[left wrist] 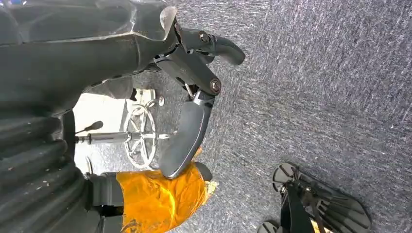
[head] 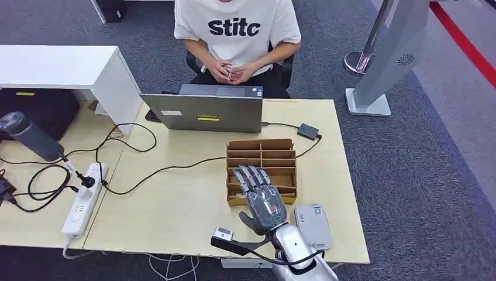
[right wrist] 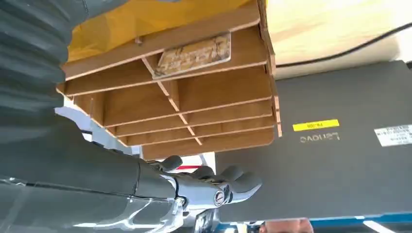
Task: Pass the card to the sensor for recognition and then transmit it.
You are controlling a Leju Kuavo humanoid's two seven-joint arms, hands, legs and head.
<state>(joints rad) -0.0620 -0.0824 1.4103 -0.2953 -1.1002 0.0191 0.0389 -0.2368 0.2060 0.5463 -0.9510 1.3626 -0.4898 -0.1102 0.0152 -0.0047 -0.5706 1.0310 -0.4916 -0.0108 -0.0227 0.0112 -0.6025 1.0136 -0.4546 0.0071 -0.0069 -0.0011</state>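
My right hand hovers over the near end of the brown wooden card rack, fingers stretched forward and apart, holding nothing. In the right wrist view the fingers lie level with the rack, and a patterned card rests in one slot. The grey-white sensor lies flat on the table just right of my right wrist. My left hand hangs over the grey carpet with nothing in it, the tip of one bent finger at the thumb.
A grey laptop stands behind the rack, its cable leading to a black adapter. A person sits beyond it with small cards in both hands. A power strip with cables lies at the left.
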